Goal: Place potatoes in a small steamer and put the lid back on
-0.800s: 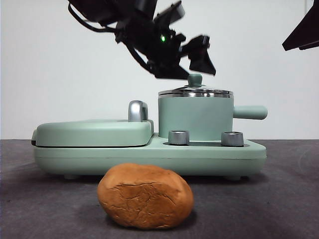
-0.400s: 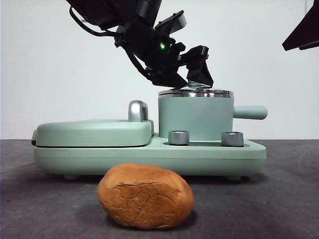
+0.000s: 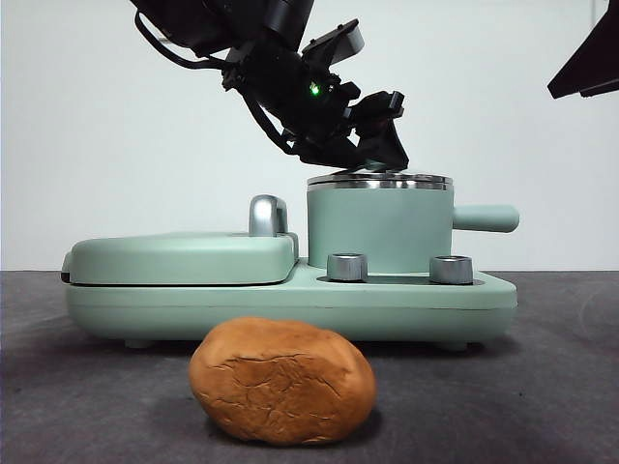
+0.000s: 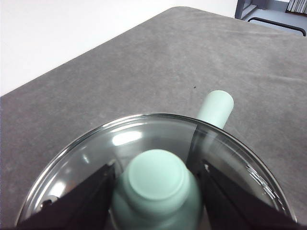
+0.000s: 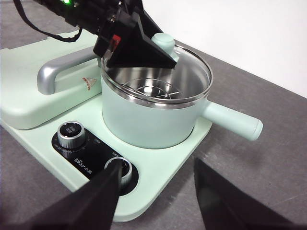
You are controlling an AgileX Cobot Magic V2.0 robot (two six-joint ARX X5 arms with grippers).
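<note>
The potato [image 3: 280, 382], orange-brown with cracked skin, lies on the table in front of the cooker. The small steamer [image 3: 379, 227] stands on the cooker's right side and carries the glass lid [image 3: 379, 180]. My left gripper [image 3: 372, 159] is down on the lid, its jaws closing around the mint-green knob [image 4: 158, 184]. The left wrist view shows the lid's glass [image 4: 144, 139] and the steamer's handle [image 4: 216, 108]. The right wrist view shows the steamer [image 5: 148, 120], the lid [image 5: 192, 67] and the left gripper [image 5: 139, 43] over it. My right gripper [image 5: 156, 165] is open and empty, held high beside the cooker.
The steamer sits on a mint-green cooker base [image 3: 290, 304] with two steel dials [image 3: 346, 267] [image 3: 450, 269]. The flat griddle cover [image 3: 184, 256] with its steel handle [image 3: 266, 215] lies to the steamer's left. The right arm shows as a black tip [image 3: 585, 63].
My left gripper came down onto the lid and its jaws are closing around the knob, which is now hidden in the front view. The potato, steamer and right arm have not moved.
</note>
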